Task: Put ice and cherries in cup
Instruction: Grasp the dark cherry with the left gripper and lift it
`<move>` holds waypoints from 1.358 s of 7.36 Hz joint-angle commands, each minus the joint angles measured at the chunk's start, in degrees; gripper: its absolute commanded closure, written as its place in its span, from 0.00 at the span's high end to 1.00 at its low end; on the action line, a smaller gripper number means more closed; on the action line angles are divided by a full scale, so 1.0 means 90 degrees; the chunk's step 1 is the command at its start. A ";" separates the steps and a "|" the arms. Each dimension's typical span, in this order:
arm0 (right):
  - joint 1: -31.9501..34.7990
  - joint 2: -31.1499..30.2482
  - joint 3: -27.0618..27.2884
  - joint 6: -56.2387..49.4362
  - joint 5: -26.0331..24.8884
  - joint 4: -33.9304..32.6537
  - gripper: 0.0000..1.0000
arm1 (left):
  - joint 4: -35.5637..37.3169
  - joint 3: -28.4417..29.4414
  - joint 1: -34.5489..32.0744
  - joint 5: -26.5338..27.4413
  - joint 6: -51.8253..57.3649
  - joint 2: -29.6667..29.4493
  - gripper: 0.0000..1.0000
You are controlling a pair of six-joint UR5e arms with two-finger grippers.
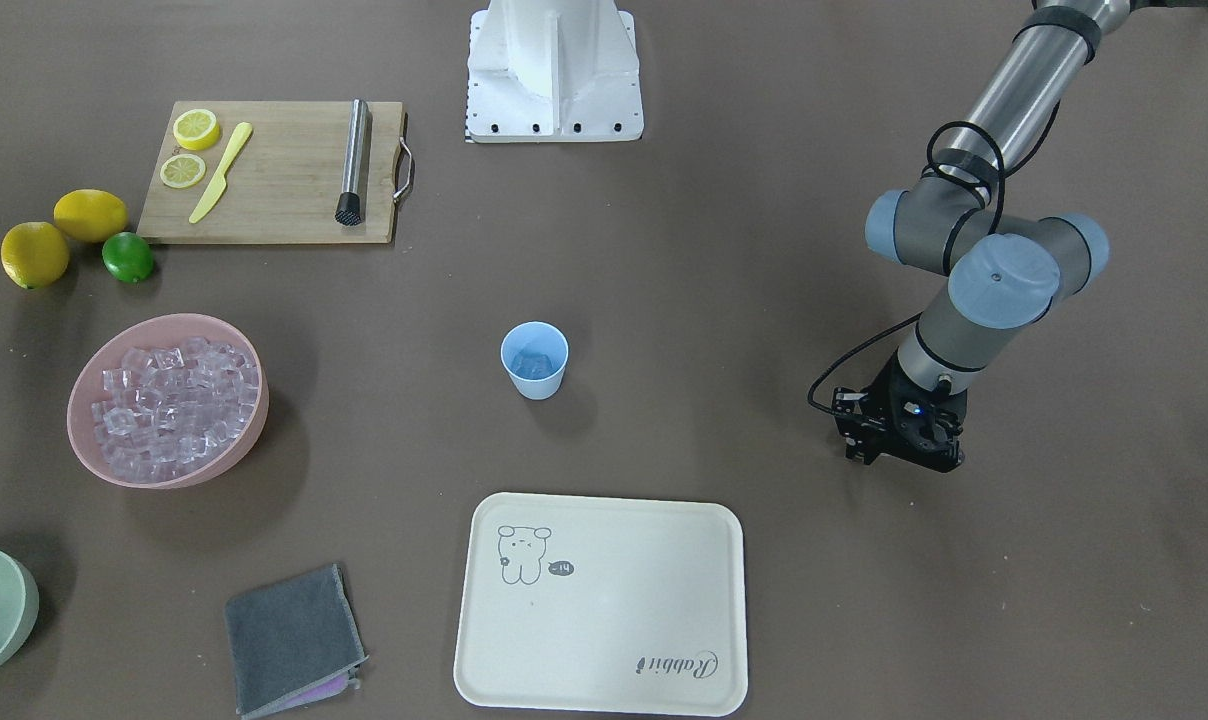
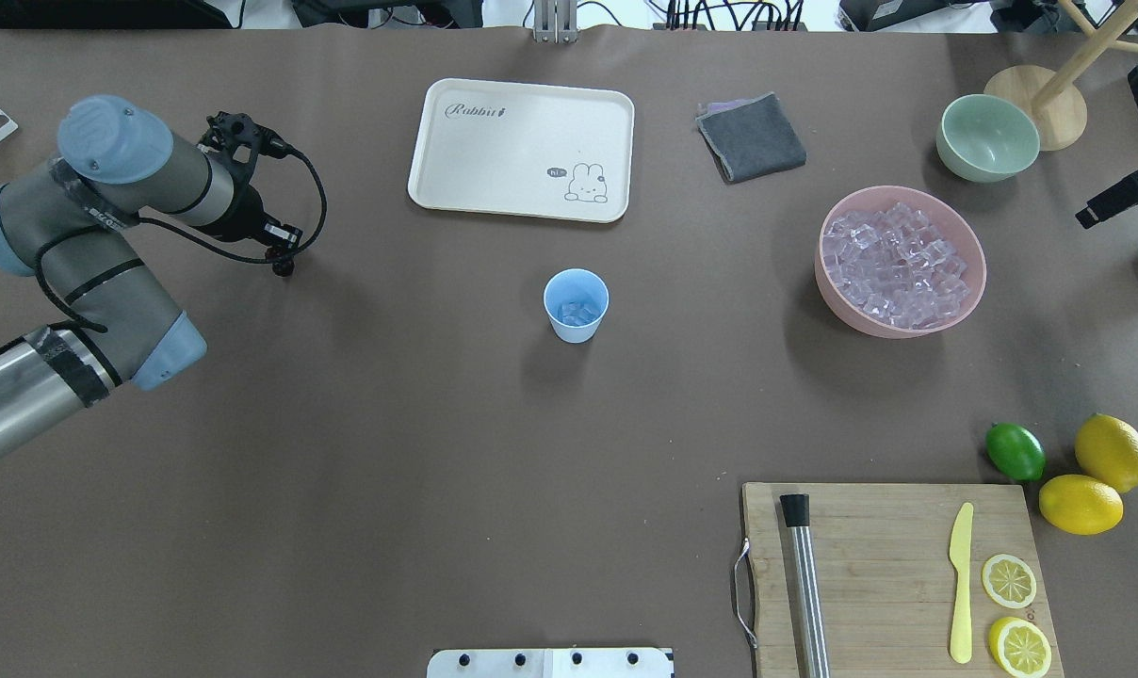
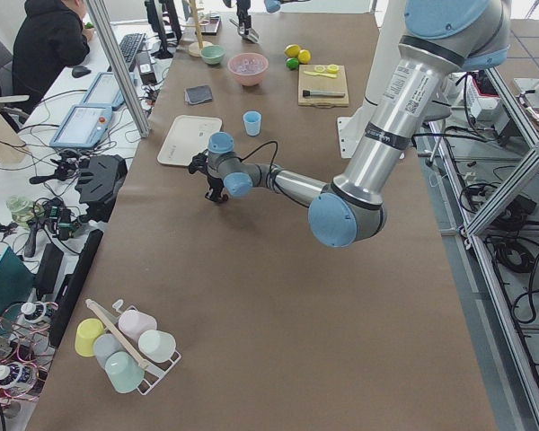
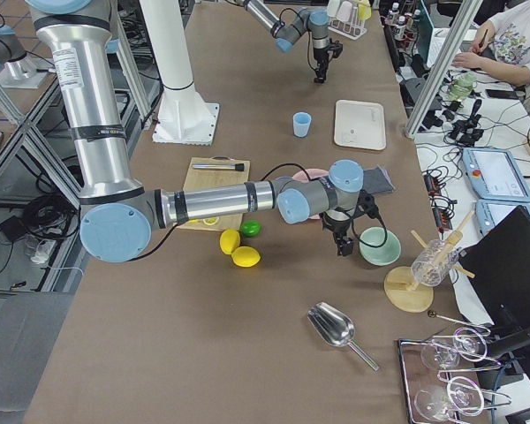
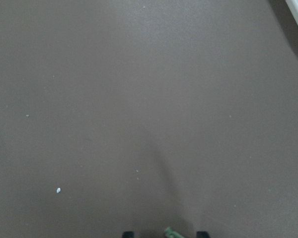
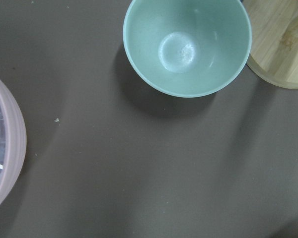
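Observation:
The light-blue cup stands upright mid-table with a few ice cubes in it. Many more ice cubes fill the pink bowl. My left gripper is low over bare table, well to the cup's side. In the left wrist view its fingertips stand close together around a green cherry stem. The cherry fruits are hidden. My right gripper hangs beside the empty pale green bowl. It is wide open.
A cream tray and a grey cloth lie beyond the cup. A cutting board holds a muddler, a yellow knife and lemon slices. Two lemons and a lime sit beside it. A metal scoop lies at the right end.

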 commanded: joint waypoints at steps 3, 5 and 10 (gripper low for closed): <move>0.0006 -0.0029 0.0005 0.0021 0.0002 0.0002 0.99 | 0.1131 -0.1036 -0.0089 -0.0257 -0.0452 -0.0469 0.00; 0.0006 -0.0038 -0.0015 0.0021 0.0002 0.0002 0.99 | 0.1752 -0.1226 0.0007 -0.0268 -0.1230 -0.1473 0.00; 0.0006 -0.0146 0.0014 0.0021 0.0099 0.0011 0.99 | 0.1151 -0.1119 0.1402 0.0684 -0.2929 -0.2239 0.00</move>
